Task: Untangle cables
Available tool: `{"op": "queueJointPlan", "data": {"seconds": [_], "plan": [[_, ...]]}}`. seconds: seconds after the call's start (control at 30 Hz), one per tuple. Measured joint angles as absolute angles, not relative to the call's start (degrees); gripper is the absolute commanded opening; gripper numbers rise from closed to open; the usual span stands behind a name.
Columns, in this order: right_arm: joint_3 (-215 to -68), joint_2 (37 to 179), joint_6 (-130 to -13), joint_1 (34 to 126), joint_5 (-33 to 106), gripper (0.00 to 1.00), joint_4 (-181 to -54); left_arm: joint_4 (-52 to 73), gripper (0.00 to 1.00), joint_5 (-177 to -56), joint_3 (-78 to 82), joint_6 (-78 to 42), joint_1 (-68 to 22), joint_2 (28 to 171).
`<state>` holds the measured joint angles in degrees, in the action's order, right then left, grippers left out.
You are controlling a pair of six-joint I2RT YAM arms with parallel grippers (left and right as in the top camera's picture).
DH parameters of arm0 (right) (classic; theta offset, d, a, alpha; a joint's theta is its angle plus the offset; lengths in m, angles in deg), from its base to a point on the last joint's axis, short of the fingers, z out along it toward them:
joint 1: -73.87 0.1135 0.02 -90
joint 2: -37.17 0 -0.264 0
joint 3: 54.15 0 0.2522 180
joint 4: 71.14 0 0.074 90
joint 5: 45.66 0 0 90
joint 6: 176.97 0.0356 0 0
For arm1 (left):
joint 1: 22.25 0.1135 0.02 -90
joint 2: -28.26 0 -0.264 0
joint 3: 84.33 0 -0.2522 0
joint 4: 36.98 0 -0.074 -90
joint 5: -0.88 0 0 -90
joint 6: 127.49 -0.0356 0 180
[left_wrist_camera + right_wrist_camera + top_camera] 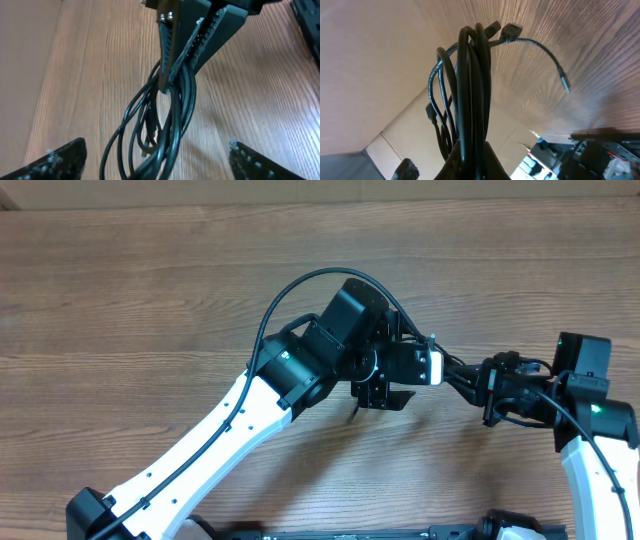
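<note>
A bundle of thin black cables [470, 85] hangs looped from my right gripper [472, 152], which is shut on it. Two plug ends [506, 31] stick out at the far end, and one loose strand ends in a silver tip [566, 86]. In the left wrist view the same bundle [175, 120] hangs from the right gripper's fingers [187, 47] and passes between my left gripper's [157, 147] wide-open fingers without being held. In the overhead view the two grippers meet at the table's middle right, left [383, 398] and right [465, 377]; the arms mostly hide the cables there.
The wooden table [150, 300] lies under both arms. The left arm's thick black wire [300, 288] arches over its wrist. The right arm's forearm is at the right edge.
</note>
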<state>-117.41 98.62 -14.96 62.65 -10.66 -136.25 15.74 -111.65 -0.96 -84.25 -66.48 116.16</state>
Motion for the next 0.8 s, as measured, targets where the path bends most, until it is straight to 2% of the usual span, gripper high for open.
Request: {"op": "queueJointPlan", "data": {"seconds": [0.03,0.13,0.23,0.43,0.47,0.53,0.57,0.77,0.8], "plan": [[-117.4,98.6,-15.0,63.2,-11.1,0.04,-136.2,15.9,0.76,-111.7,-1.0,-84.7,-66.5,116.2],[-117.4,98.6,-15.1,63.6,-12.0,0.04,-135.9,16.0,0.70,-111.7,-1.0,-85.5,-66.5,116.2],[-117.4,98.6,-15.7,63.7,-12.9,0.04,-135.9,16.6,0.52,-111.7,-1.0,-85.9,-66.5,116.2],[-117.4,98.6,-16.4,63.8,-14.5,0.04,-135.8,17.9,0.40,-111.7,-1.0,-86.0,-66.5,116.2],[-117.4,98.6,-16.5,63.8,-14.9,0.04,-135.3,18.1,0.33,-111.7,-1.0,-86.0,-66.5,116.2],[-117.4,98.6,-16.9,63.8,-15.4,0.04,-134.4,18.2,0.08,-111.7,-1.0,-86.0,-66.5,116.2],[-117.4,98.6,-17.1,63.8,-15.5,0.04,-134.4,18.2,0.04,-111.7,-1.0,-86.2,-66.5,116.2],[-117.4,98.6,-17.2,63.8,-15.2,0.04,-134.0,19.0,0.04,-111.9,-1.0,-86.6,-66.5,116.2],[-117.4,98.6,-17.2,63.8,-15.2,0.12,-134.0,19.0,0.04,-111.9,-1.0,-86.6,-66.5,116.2]]}}
